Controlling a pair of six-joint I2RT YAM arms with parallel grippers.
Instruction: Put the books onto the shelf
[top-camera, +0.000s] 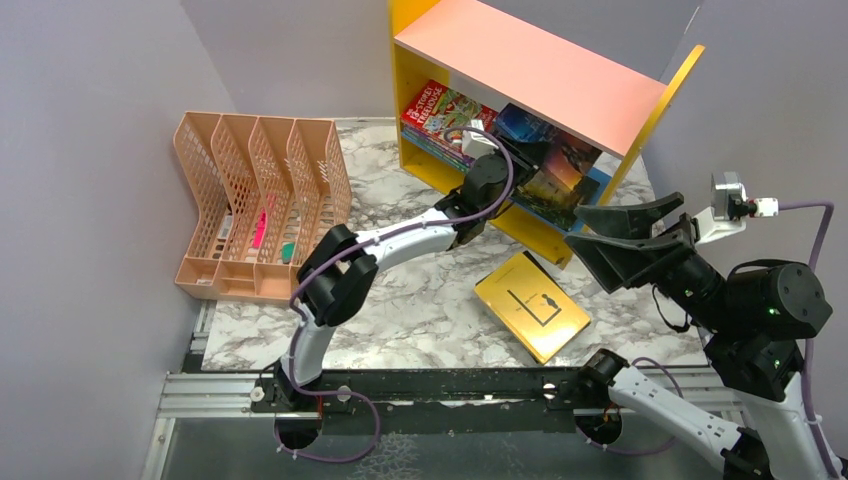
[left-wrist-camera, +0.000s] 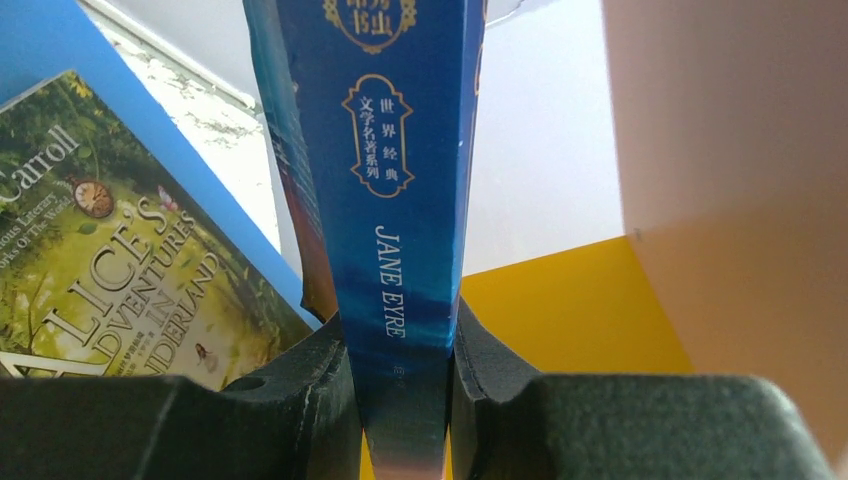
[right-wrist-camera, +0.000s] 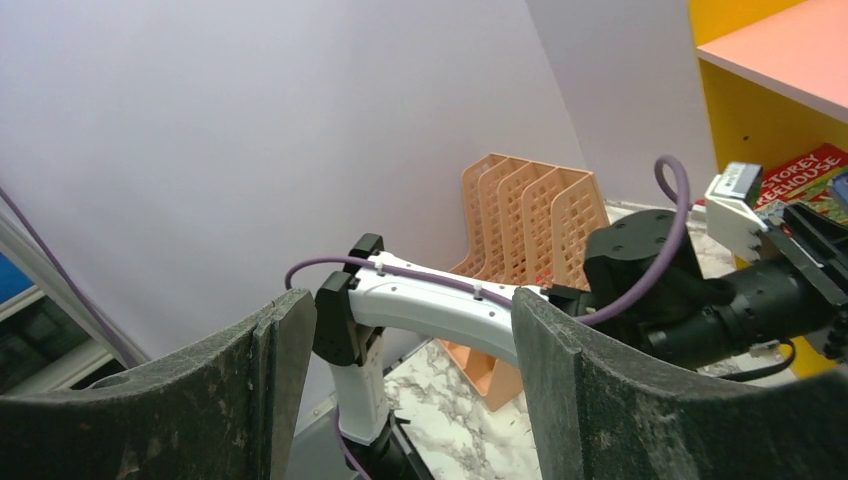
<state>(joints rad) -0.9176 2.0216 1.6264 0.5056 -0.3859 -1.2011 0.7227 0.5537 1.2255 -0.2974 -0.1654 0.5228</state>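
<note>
Left wrist view cuts off both ends of the blue book, and a green book runs off the left edge. From above, a marble counter lies between grey walls, the shelf at upper centre. The left gripper, nearly closed, clamps the blue book's spine inside the shelf's lower level; the right gripper, at right, gapes wide, empty. A yellow book lies on the counter.

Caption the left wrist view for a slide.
Left jaws clamp Jane Eyre, spine toward camera; Alice book beside it.
</note>
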